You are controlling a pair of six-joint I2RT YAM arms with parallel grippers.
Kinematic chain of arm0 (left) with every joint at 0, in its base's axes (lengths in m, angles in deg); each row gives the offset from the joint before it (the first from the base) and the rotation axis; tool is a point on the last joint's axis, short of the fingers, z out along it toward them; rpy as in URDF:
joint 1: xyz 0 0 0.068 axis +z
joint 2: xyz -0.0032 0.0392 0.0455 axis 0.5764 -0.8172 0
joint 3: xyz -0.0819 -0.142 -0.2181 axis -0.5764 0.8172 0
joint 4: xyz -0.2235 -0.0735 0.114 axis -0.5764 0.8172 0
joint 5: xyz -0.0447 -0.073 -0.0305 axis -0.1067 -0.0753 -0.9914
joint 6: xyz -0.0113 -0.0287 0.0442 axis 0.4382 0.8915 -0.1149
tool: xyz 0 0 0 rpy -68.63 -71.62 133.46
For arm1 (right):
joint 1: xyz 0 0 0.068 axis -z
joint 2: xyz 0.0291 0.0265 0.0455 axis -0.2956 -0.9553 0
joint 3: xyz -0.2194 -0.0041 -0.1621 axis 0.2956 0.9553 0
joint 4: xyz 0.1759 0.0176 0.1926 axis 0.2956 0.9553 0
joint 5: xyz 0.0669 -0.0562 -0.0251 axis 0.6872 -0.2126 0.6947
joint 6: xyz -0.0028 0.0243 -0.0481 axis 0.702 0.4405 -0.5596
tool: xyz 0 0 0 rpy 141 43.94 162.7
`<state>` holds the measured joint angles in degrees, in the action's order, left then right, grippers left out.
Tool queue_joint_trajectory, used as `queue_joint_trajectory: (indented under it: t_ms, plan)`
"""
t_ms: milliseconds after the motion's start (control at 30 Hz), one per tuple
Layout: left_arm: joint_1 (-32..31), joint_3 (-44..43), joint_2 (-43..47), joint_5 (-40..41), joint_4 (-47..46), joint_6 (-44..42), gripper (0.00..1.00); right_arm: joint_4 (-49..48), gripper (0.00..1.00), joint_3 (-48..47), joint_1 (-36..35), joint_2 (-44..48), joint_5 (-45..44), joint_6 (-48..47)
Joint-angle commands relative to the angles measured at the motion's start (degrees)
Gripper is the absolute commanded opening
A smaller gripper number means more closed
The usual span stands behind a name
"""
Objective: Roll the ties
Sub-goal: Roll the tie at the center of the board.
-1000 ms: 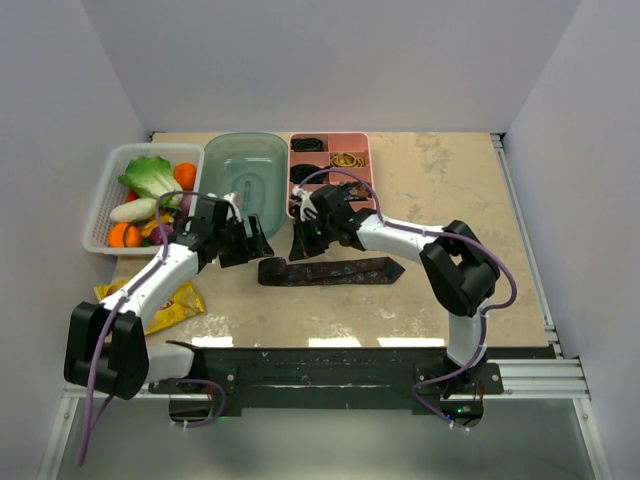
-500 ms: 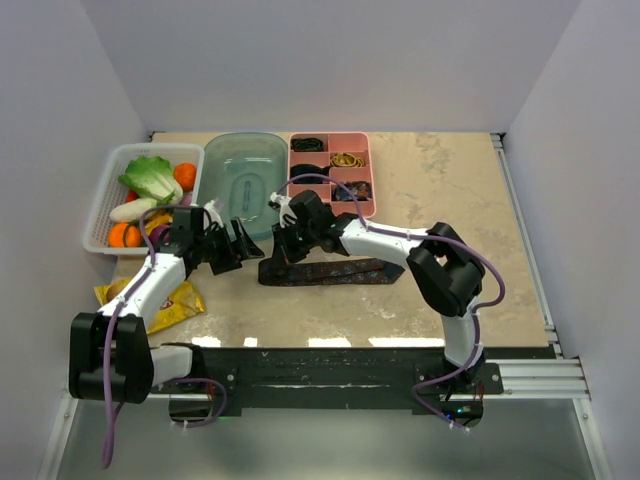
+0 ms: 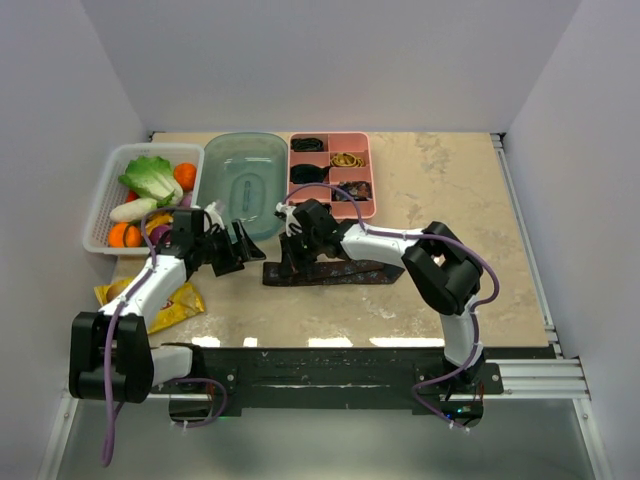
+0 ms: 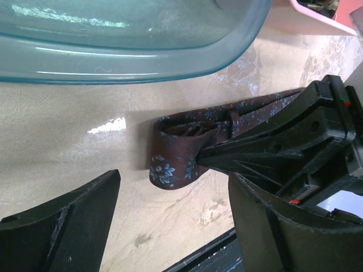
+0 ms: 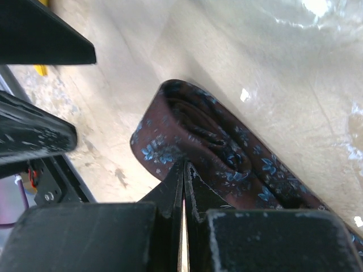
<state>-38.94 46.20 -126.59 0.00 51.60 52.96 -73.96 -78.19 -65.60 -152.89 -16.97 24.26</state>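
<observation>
Looking down from above, we see the tie (image 3: 340, 272) lying on the counter (image 3: 450, 180) in front of the tub (image 3: 245, 172) and the pink tray (image 3: 332, 175). It is maroon with small blue flowers, its left end is curled into a small loose roll, and the rest runs flat to the right. The right arm (image 3: 385, 238) reaches across to that rolled end. In its wrist view we see the jaws pressed fully together, their tips touching the edge of the roll (image 5: 204, 133). We cannot tell whether any cloth is caught between them. The left arm (image 3: 160, 275) sits to the left of the roll with its jaws spread wide and holding nothing. In its wrist view the roll (image 4: 176, 153) lies on the counter between and beyond the two jaws, apart from both, and the right jaws come in from the right and rest on the tie beside the roll. The tub's rim (image 4: 130, 68) runs across the top of that view. At the far left a white basket (image 3: 100, 205) holds vegetables, and a yellow bag (image 3: 180, 302) lies on the counter by the left arm.
</observation>
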Motion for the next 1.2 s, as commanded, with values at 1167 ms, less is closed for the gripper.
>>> queue_joint_trajectory:
  t_ms: [1167]
  plan:
    - [-5.22,8.72,-8.47,-1.46,-19.78,0.86,0.64,8.56,0.0,-1.36,-0.03,-3.54,-4.03,-4.32]
